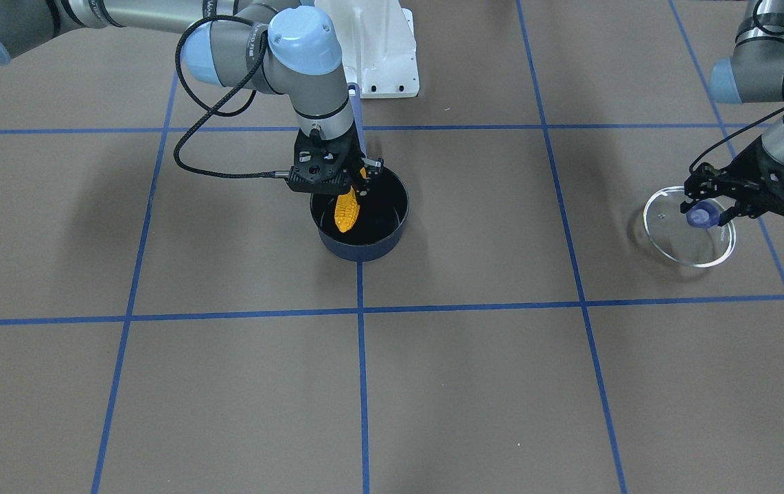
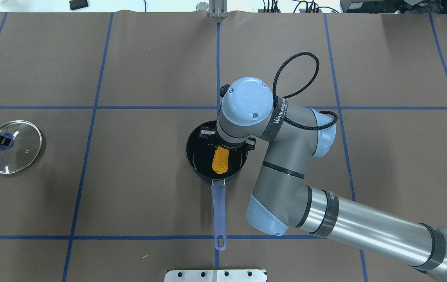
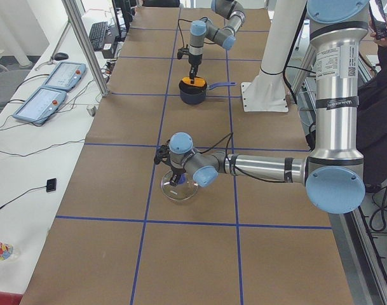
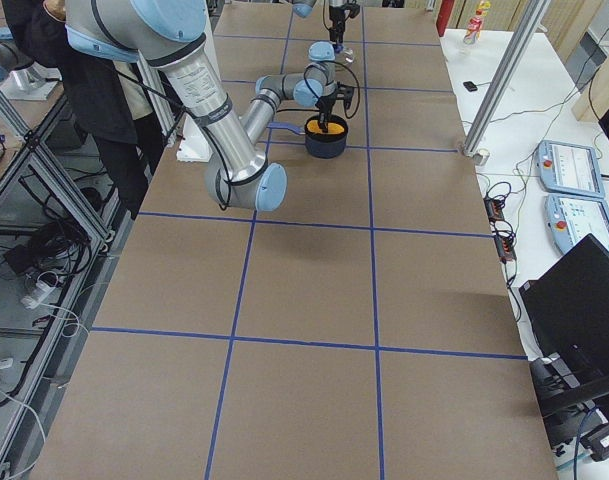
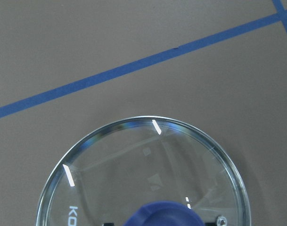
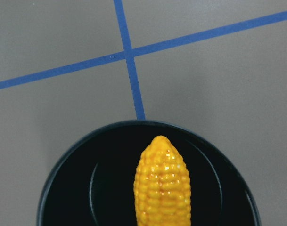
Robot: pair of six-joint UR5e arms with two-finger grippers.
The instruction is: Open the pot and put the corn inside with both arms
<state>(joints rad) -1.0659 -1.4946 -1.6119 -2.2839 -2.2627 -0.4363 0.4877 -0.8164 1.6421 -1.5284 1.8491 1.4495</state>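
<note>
The dark navy pot [image 1: 384,241] stands open mid-table, its lavender handle [image 2: 219,211] pointing toward the robot. My right gripper [image 1: 356,181] is shut on the thick end of the yellow corn [image 1: 347,211]. It holds the cob tip-down, slanted inside the pot's black interior; the corn [image 6: 162,188] and the pot [image 6: 72,183] fill the lower half of the right wrist view. I cannot tell whether the tip touches the bottom. My left gripper [image 1: 708,213] is opening around the blue knob [image 5: 164,214] of the glass lid [image 1: 673,241], which lies far to the robot's left on or just over the table.
The white arm mount [image 1: 378,48] stands behind the pot on the robot's side. Blue tape lines [image 1: 362,384] grid the brown table cover. The right arm's elbow [image 2: 286,188] hangs over the table next to the pot's handle.
</note>
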